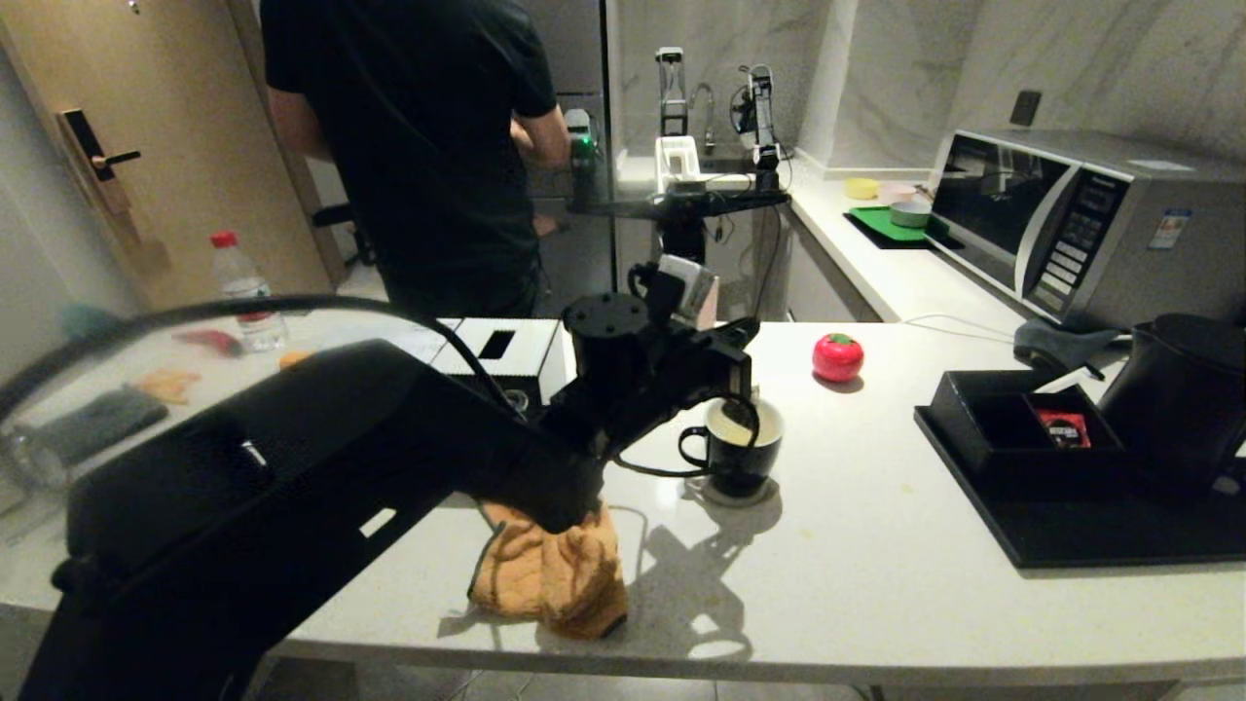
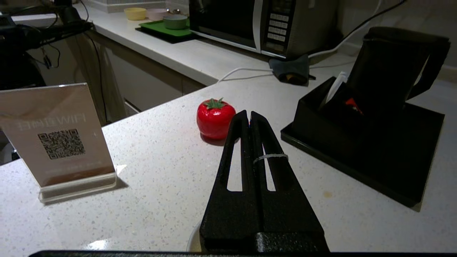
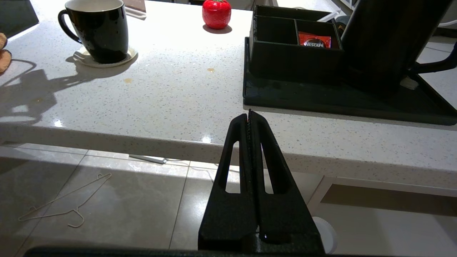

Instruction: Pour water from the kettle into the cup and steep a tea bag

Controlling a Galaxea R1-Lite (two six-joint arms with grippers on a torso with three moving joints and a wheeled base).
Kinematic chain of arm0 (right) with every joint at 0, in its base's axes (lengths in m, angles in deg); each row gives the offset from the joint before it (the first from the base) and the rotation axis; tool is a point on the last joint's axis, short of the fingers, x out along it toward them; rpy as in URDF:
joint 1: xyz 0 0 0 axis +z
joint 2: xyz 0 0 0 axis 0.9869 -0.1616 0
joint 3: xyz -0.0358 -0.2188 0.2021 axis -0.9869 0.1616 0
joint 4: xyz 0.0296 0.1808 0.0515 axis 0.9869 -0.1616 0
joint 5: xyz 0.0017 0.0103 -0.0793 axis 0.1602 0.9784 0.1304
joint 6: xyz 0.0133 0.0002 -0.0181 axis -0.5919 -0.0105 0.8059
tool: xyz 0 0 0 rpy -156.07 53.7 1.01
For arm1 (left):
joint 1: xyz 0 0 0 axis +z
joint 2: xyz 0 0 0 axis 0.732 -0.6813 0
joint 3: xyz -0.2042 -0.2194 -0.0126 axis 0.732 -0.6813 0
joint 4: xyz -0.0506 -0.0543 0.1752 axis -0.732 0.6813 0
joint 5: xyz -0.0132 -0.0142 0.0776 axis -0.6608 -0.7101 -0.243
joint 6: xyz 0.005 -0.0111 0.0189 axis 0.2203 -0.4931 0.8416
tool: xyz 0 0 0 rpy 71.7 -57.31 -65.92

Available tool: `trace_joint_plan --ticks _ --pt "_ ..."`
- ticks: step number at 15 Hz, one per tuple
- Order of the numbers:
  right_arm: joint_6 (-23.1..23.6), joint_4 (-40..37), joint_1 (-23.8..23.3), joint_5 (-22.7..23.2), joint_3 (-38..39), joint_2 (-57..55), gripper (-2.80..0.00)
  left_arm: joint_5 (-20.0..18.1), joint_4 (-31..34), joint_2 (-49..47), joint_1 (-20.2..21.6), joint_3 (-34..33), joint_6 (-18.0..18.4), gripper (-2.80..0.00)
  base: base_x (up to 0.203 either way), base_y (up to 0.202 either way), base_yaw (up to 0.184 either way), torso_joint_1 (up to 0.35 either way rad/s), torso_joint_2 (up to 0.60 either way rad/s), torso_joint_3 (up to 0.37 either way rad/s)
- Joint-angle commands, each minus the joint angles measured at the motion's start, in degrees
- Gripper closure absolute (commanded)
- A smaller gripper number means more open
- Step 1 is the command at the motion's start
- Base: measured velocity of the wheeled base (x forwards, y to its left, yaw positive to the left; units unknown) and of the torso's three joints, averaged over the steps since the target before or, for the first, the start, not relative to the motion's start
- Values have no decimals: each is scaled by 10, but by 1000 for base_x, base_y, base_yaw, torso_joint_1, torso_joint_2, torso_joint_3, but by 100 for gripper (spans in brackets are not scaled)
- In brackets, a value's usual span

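Note:
My left gripper [image 1: 750, 333] hovers just above the black cup [image 1: 737, 458], which stands on a pale coaster at mid-counter. Its jaws are shut, and the tea bag's thin white string [image 2: 270, 156] comes out from between them and loops over one finger. The pouch itself is hidden under the gripper. The cup's inside looks pale, and I cannot make out the water. The black kettle [image 1: 1178, 394] stands on the black tray [image 1: 1071, 545] at the right. My right gripper [image 3: 249, 115] is shut on nothing, held above the counter's height by its front edge.
On the tray a box holds a red sachet [image 1: 1061, 428]. A red tomato-shaped timer [image 1: 837, 357] sits behind the cup, an orange cloth [image 1: 550, 574] lies near the front edge, and a tissue box [image 1: 496, 346] stands behind my arm. A person [image 1: 419, 146] stands beyond the counter.

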Motion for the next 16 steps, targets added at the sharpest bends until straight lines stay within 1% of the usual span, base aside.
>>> trace_joint_plan --ticks 1,10,16 --pt "0 0 0 0 0 -1 0 -1 -3 8 1 0 -1 0 0 0 0 0 0 0" --pt "0 1 0 0 0 -1 0 -1 -5 -40 -2 0 -2 0 0 0 0 0 0 0" --pt "0 0 0 0 0 -1 0 0 -33 -83 -8 -4 -2 0 0 0 0 0 0 0"
